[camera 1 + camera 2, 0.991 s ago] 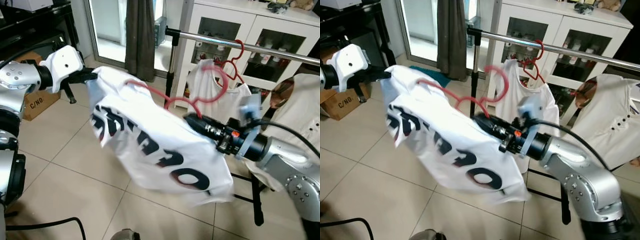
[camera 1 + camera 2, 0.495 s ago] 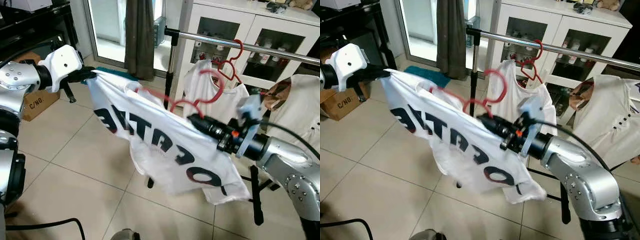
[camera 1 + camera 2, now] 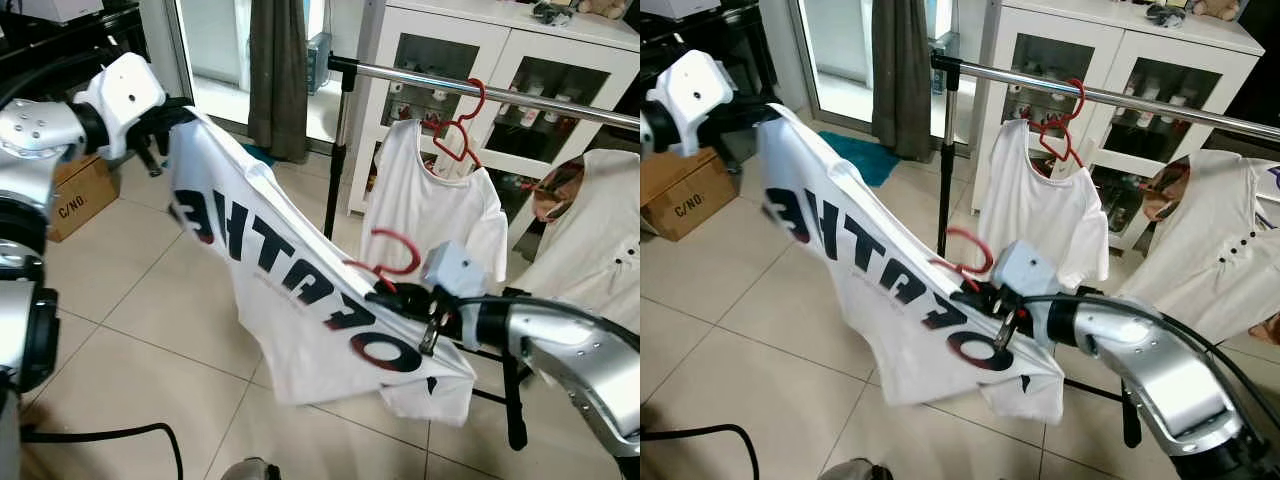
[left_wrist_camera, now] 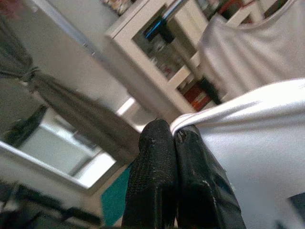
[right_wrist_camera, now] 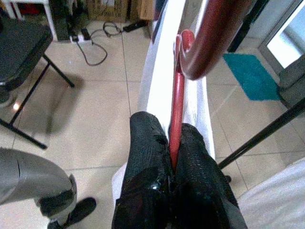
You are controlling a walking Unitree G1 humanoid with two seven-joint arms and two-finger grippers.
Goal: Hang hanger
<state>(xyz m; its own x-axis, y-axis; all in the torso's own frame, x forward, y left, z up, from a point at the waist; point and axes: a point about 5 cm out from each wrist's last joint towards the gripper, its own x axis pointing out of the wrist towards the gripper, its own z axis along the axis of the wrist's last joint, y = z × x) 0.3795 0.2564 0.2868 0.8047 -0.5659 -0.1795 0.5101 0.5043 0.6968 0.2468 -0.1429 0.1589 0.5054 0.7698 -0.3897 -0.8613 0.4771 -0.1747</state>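
A white T-shirt [image 3: 290, 280] on a red hanger [image 3: 385, 262] is stretched between the two hands, below the chrome rail [image 3: 480, 88]. The right hand [image 5: 174, 157] is clamped on the hanger's stem, low at about 5 o'clock in the head views; the left hand [image 4: 174, 143] is pinched shut on a shirt edge, up at 10 o'clock. The hook must be raised above the rail and turned open-side down before being lowered. A free stretch of rail beside the hung white shirt [image 3: 430, 200] should be chosen, and the cloth kept taut.
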